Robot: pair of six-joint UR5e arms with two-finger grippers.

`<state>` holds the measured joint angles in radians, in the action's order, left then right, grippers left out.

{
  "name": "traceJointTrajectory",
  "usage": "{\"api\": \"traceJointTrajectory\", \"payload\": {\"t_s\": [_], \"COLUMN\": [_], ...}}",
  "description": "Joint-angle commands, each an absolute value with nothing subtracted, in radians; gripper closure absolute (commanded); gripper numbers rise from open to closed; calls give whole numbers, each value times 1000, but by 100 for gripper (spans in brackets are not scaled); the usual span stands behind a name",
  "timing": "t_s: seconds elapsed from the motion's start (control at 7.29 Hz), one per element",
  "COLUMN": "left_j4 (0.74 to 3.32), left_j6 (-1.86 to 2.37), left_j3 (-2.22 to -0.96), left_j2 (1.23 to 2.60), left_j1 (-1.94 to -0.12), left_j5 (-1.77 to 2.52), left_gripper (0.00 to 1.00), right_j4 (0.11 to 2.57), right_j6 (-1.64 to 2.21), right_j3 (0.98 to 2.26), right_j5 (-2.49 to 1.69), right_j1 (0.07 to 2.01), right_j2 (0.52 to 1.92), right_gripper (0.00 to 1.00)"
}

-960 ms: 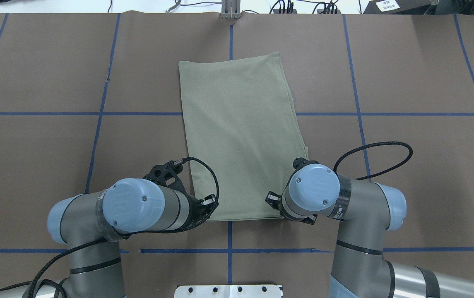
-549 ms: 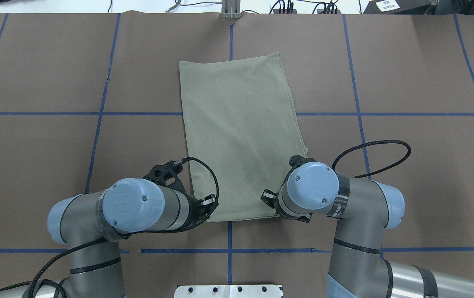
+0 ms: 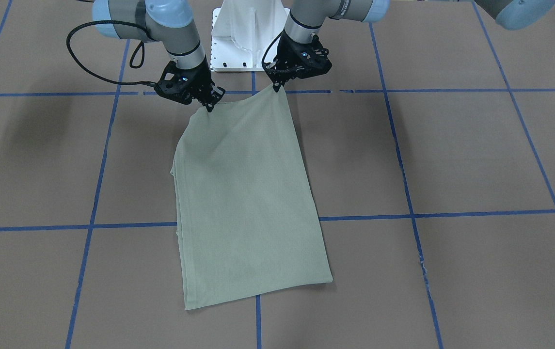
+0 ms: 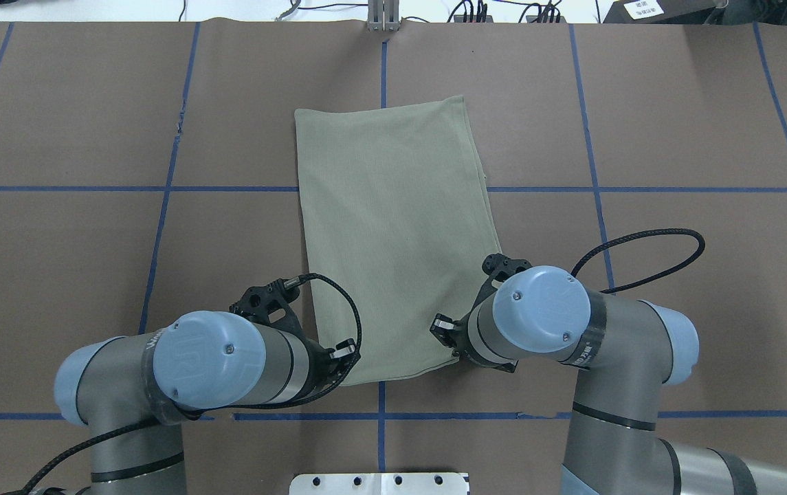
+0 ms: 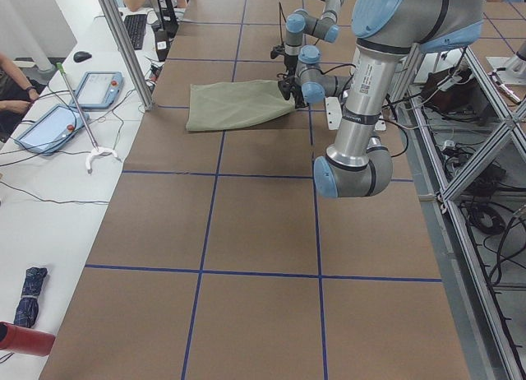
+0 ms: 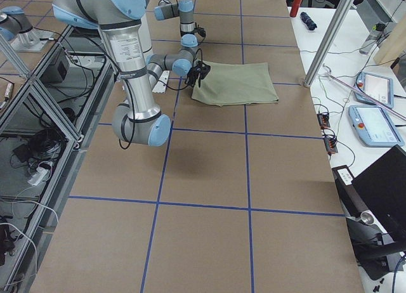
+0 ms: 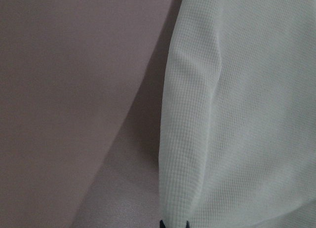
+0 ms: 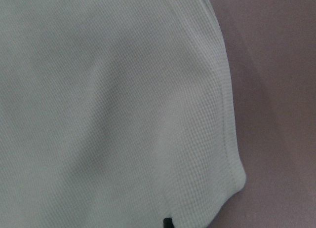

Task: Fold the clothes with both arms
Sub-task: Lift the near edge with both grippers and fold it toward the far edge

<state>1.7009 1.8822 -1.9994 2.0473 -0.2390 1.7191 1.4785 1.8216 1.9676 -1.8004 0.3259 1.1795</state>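
Note:
The clothes are one sage-green shirt (image 4: 393,227), folded into a long rectangle on the brown table (image 4: 675,124). Its far part lies flat. The near edge is raised at both corners (image 3: 243,194). My left gripper (image 3: 276,86) is shut on the near corner on my left side, and in the left wrist view its tips (image 7: 174,223) pinch the knit edge. My right gripper (image 3: 208,107) is shut on the other near corner, the cloth (image 8: 98,114) filling its wrist view. In the overhead view both wrists only partly hide the fingers.
The white pedestal base (image 3: 245,34) stands just behind the grippers. Blue tape lines (image 4: 166,189) grid the table. A metal post (image 5: 123,43) and a side desk with tablets (image 5: 49,125) are beyond the shirt's far end, where a person's arm shows.
Both arms have drawn back toward the robot base with the near corners. The whole shirt has slid a little toward the base, its far edge included.

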Motion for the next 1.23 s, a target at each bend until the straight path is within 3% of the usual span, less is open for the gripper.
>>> {"api": "traceJointTrajectory", "payload": {"t_s": [0.0, 0.41, 0.69, 1.1], "left_j4": [1573, 1503, 1506, 1560], "left_j6": [1882, 1873, 1762, 1628], "left_j3": [-2106, -2157, -2158, -2073], "left_j2": [2046, 2054, 2068, 2086], "left_j1": [-169, -169, -269, -461], "left_j5": [1718, 1720, 1724, 1732], "left_gripper": [100, 100, 100, 100], "right_j4": [1489, 1485, 1477, 1477], "right_j6": [1822, 1819, 1798, 1725], "right_j3": [2098, 2134, 2123, 1941], "right_j5": [-1837, -1887, -1885, -1884], "right_j1": [282, 293, 400, 558], "right_j2": [1232, 1224, 1177, 1042], "right_gripper": [100, 100, 100, 100]}}
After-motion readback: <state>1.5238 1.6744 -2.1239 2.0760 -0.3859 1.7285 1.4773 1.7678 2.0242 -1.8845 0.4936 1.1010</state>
